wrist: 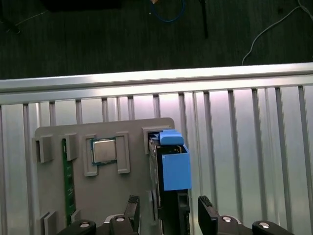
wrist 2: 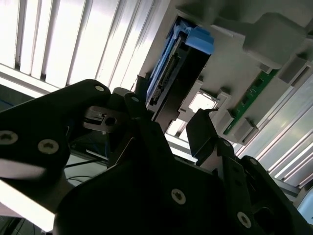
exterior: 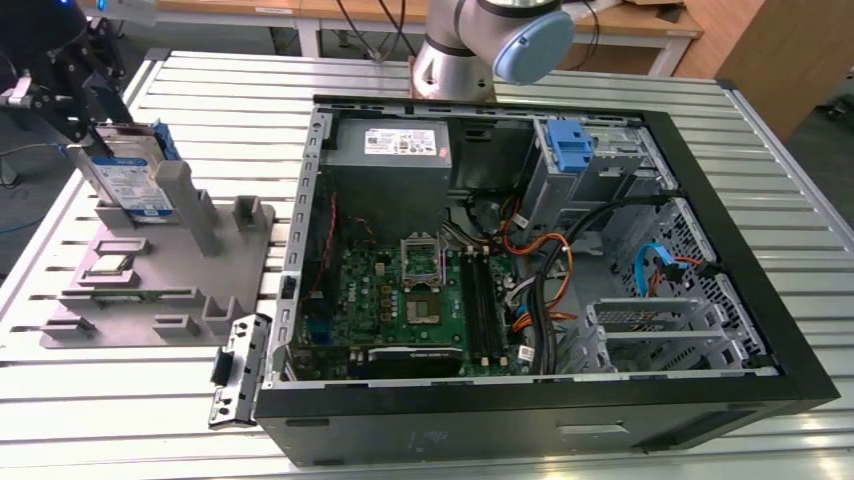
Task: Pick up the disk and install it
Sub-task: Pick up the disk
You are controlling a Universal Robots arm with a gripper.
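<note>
Straddling the disk [wrist: 174,169] from above, the gripper [wrist: 168,210] stands with its jaws part open. One of its fingers [wrist: 205,218] sits off each broad face of the drive with a thin gap on both sides, so by both wrist views nothing is clamped yet. The disk stands on its short end, slotted upright in a grey holder plate [wrist: 112,196] directly beneath the tool, with its blue plastic rail running down one side. That pose looks deliberate: it offers the two flat faces to the fingers and leaves room for them to pass down either side. In the second wrist view the drive's connector end shows between the two fingers. On the same plate, just beside the disk on one finger's side, a processor chip [wrist: 104,151] lies in its own recess. A memory stick [wrist: 68,178] lies in a slot beyond it. Raised walls keep each part apart, which I judge holds them at known spots for picking. In the exterior view the open computer case [exterior: 534,410] lies well apart from the tool on the slatted aluminium table [exterior: 134,400]. Its side panel is off and the motherboard [exterior: 414,300] is exposed. A drive cage with a blue latch [exterior: 570,145] sits on the side of the case away from the gripper. I judge the work to be at the grasp: the disk is not lifted and nothing is installed.
</note>
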